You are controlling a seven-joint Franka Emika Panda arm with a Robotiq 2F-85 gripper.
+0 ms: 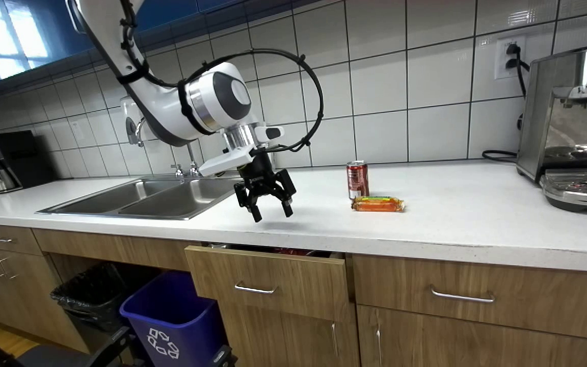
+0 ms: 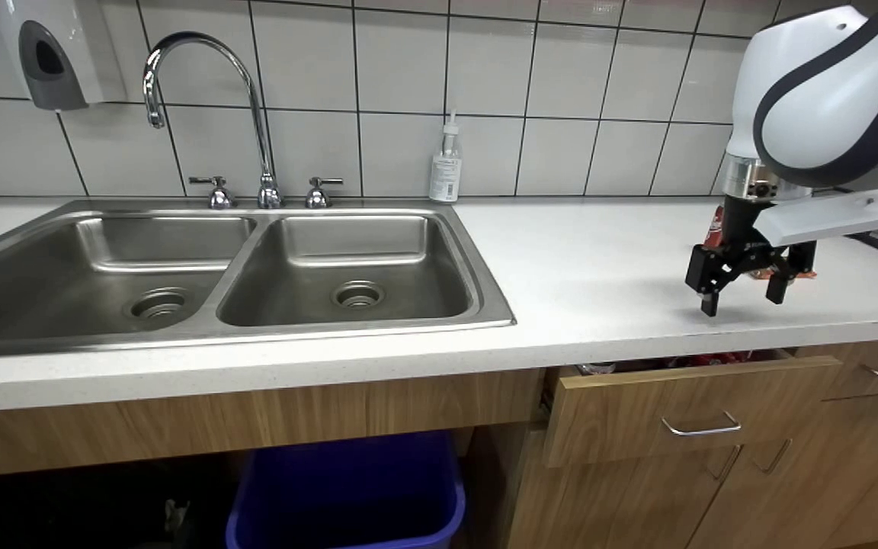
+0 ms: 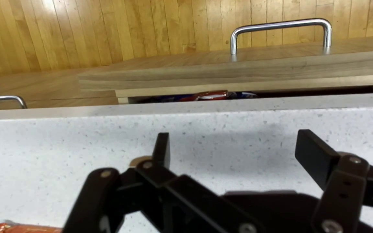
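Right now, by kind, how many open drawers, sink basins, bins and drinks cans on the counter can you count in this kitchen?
Open drawer: 1
Drinks can: 1
Sink basins: 2
Bins, the blue bin and the black-bagged bin: 2
Total: 6

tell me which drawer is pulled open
The drawer nearest the gripper, beside the blue bin: its front juts out and its inside shows, while the other drawers look shut.
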